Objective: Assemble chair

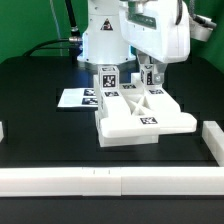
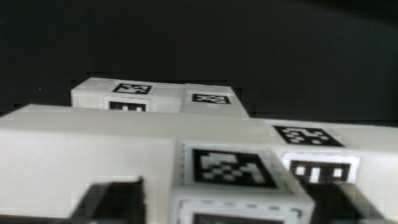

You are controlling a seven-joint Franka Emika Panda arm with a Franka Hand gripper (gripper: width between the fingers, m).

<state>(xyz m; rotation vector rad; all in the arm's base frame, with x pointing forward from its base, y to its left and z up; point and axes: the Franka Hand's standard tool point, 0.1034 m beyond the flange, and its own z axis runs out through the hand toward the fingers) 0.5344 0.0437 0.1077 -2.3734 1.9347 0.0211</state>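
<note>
Chair parts sit joined as one chunky white piece in the middle of the black surface, just in front of the robot's white base. A broad flat slab lies at the near side, an X-braced frame lies flat behind it, and two tagged posts stand upright at the far edge. The arm reaches down from the upper part of the exterior view's right, its wrist pointing almost straight down over the far post on that side. The gripper stands at that post, one finger on each side of it; in the wrist view the dark fingers flank the post's tagged top, though whether they press on it cannot be told. The marker board lies flat on the surface to the exterior view's left of the chair. A long white border rail runs along the near edge of the surface. Behind the base hangs a green backdrop.
</note>
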